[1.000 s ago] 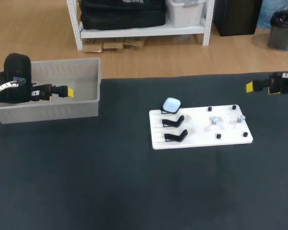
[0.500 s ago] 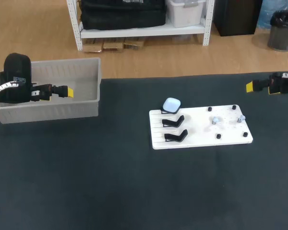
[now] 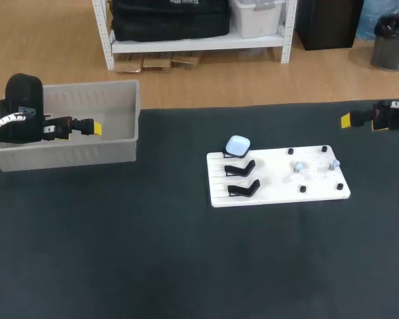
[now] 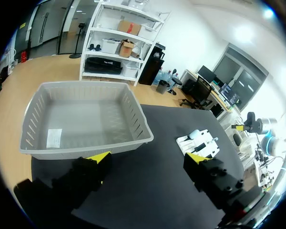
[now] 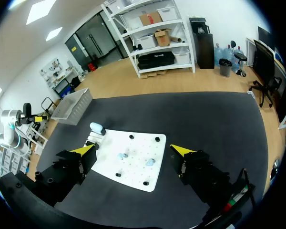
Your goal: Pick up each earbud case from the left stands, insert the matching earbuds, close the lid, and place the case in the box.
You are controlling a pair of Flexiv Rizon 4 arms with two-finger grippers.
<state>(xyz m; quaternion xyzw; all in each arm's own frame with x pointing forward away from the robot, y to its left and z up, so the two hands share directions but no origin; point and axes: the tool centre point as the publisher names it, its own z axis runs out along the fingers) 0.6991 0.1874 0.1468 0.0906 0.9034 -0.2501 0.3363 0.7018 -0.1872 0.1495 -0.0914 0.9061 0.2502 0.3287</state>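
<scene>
The left gripper [image 4: 147, 157] stood at the grey box [image 3: 66, 154], which lay just ahead of its fingers. The fingers were spread wide and empty, probably a standby pose near the drop-off point. The right gripper [image 5: 133, 150] was parked at the table's far right edge, well apart from the white board [image 3: 279, 179], and its fingers were likewise wide and empty. One pale blue earbud case [image 3: 238, 145] sat on the rearmost stand. The two black stands [image 3: 242, 169] in front of it were vacant. Small earbuds [image 3: 297, 167] lay on the board's right half. Compared with the earlier frames, nothing had moved.
</scene>
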